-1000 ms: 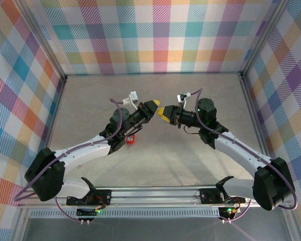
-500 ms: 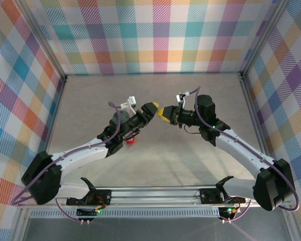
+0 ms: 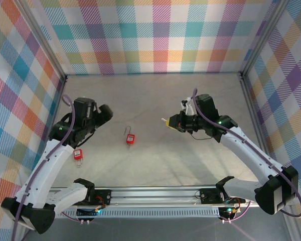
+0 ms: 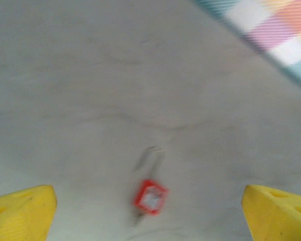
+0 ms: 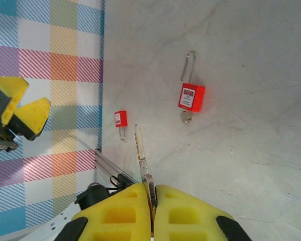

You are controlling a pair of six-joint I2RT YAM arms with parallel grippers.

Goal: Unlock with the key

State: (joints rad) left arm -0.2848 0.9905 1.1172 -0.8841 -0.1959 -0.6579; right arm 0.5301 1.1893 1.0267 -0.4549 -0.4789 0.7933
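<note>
Seen from above, a red central padlock (image 3: 130,139) lies flat and loose on the grey table (image 3: 155,165), its shackle pointing away from the arm bases. Nothing touches it. To its right and slightly beyond it, the right arm's jaws are pressed together on the head of a key (image 5: 139,143), whose bare blade sticks out in front of them. On the other side of the padlock, also slightly beyond it, the left arm's jaws stand wide apart and empty, with the yellow fingertips (image 4: 21,210) at opposite edges of the left wrist view and the padlock on the table between and beyond them. A second padlock (image 3: 78,154), also red, lies well to the left of the central one and nearer the arm bases. The main risk is that the central padlock is unheld, so a push from the key would probably slide or spin it rather than seat the blade. The keyhole end sits low against the table, so a flat approach could scrape the right fingertips on the surface. Held only by its head, the key could also twist in the grip if it meets the keyhole off-line. A small metal shape shows at the padlock's base; what it is cannot be told.
</note>
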